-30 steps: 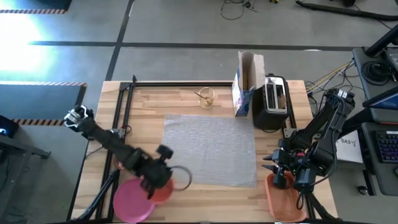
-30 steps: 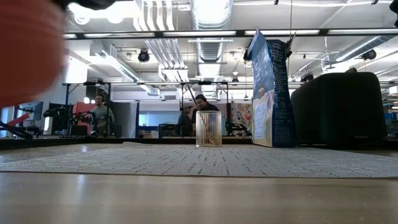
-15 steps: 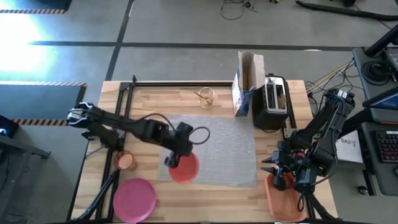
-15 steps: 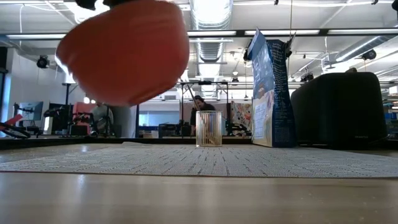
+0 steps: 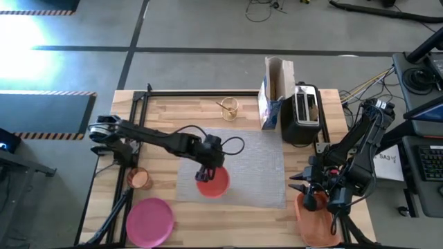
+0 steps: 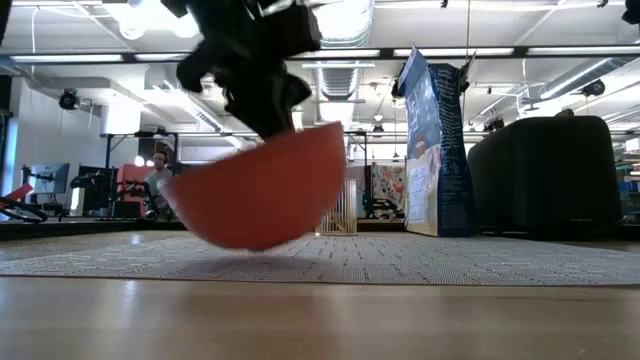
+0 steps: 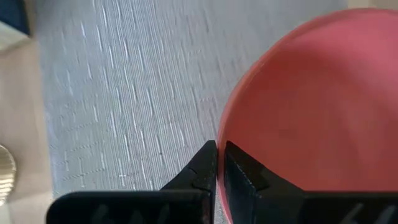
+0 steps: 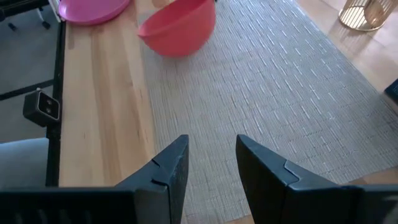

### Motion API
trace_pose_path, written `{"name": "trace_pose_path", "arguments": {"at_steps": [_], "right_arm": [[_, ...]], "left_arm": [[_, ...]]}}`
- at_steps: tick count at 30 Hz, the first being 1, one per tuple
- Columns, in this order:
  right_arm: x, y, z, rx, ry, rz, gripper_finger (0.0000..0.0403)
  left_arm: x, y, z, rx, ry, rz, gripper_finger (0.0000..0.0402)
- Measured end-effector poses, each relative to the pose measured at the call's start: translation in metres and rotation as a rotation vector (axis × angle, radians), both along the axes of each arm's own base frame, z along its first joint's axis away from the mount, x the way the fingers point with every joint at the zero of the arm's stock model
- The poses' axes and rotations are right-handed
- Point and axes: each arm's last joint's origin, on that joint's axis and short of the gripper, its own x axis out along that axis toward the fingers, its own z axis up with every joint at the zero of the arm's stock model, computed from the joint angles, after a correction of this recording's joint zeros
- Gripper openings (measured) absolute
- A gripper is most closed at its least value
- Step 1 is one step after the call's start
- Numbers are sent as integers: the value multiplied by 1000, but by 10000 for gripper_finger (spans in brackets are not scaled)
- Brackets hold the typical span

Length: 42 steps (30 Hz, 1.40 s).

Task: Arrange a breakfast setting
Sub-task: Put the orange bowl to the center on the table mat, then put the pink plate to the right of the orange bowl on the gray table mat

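An orange bowl [image 5: 214, 183] hangs tilted low over the grey placemat [image 5: 256, 155], with my left gripper [image 7: 217, 152] shut on its rim. The low view shows the bowl [image 6: 262, 192] under the dark gripper [image 6: 262, 95]; whether its bottom touches the mat I cannot tell. A pink plate [image 5: 150, 220] and a small orange cup [image 5: 140, 179] rest on the wood at the near left. My right gripper [image 8: 211, 163] is open at the table's right side, above the orange tray [image 5: 320, 223], with nothing between its fingers. My left gripper pinches the bowl's rim [image 7: 221, 127], one finger inside the bowl and one outside. The fingers come slanting down from the table's left. The bowl hangs below them, tipped, its open side toward the gripper.
A cereal box [image 5: 275, 93] and a black-and-silver toaster [image 5: 305, 112] stand at the far right. A gold wire holder [image 5: 230, 108] sits past the placemat's far edge. A black frame [image 5: 138, 117] runs along the table's left and far edges.
My left gripper has carried the bowl from beside the pink plate at the near left toward the right and far side, over the placemat, and has come down. The bowl has stayed in the shut fingers. The plate and the cup now show uncovered.
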Motion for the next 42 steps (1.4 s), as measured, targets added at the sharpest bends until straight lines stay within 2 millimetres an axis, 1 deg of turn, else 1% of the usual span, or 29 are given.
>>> {"name": "trace_pose_path", "arguments": {"at_steps": [5,9,15,19,23,28,31,35,37,40,42], "right_arm": [[0,0,0,-23,8,24,123],[0,0,0,-32,11,32,123],[0,0,0,-31,10,32,123],[0,0,0,-31,10,32,123],[0,0,0,-31,10,32,123],[0,0,0,-30,10,32,123],[0,0,0,-27,8,32,123],[0,0,0,-27,8,32,123],[0,0,0,-26,8,32,123],[0,0,0,-25,7,32,123],[0,1,0,-24,6,32,123]], "left_arm": [[12,6,-12,30,30,28,3],[17,9,-15,58,51,61,4],[20,17,-5,148,20,199,29],[23,16,1,133,13,195,49],[21,15,5,103,53,176,67],[21,15,17,76,67,227,81],[21,11,27,34,90,229,84],[15,2,39,-103,183,192,82],[12,-3,44,-154,228,213,80],[3,-12,45,-176,297,276,79],[-4,-22,43,-186,325,304,79]]}}
